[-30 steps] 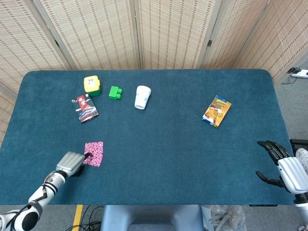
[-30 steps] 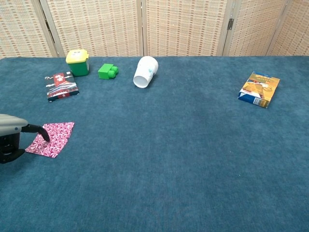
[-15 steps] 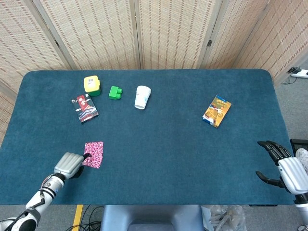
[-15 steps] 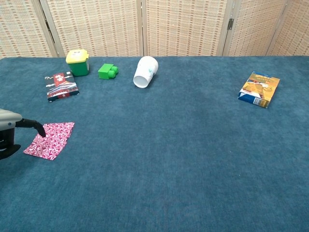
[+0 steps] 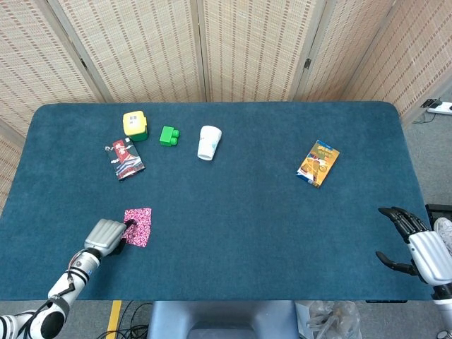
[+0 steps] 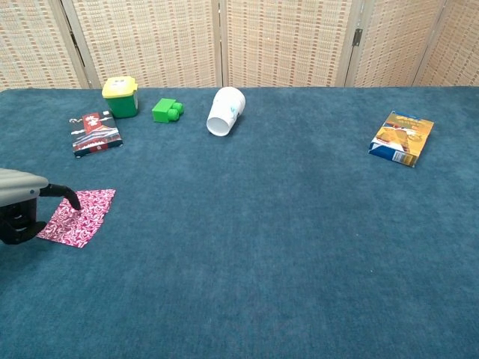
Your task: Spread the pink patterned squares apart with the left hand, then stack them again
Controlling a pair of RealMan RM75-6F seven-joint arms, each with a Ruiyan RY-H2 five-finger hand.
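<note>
The pink patterned squares (image 5: 138,226) (image 6: 81,217) lie as one flat stack on the blue cloth near the front left; I cannot tell separate layers. My left hand (image 5: 104,236) (image 6: 19,206) sits just left of the stack. One dark fingertip (image 6: 72,200) reaches out and touches the stack's left part, while the thumb curls below, apart from it. It holds nothing. My right hand (image 5: 415,246) hovers at the table's front right edge, far from the squares, with its fingers spread and nothing in them; the chest view does not show it.
At the back left stand a yellow-green tub (image 5: 135,125), a green brick (image 5: 169,135) and a red printed packet (image 5: 126,159). A white paper cup (image 5: 209,142) lies on its side near the middle back. An orange snack box (image 5: 318,163) lies at the right.
My left hand drew back a little, then moved right again, and its fingertip is back on the pink stack. The stack has barely shifted. The right hand has not moved.
</note>
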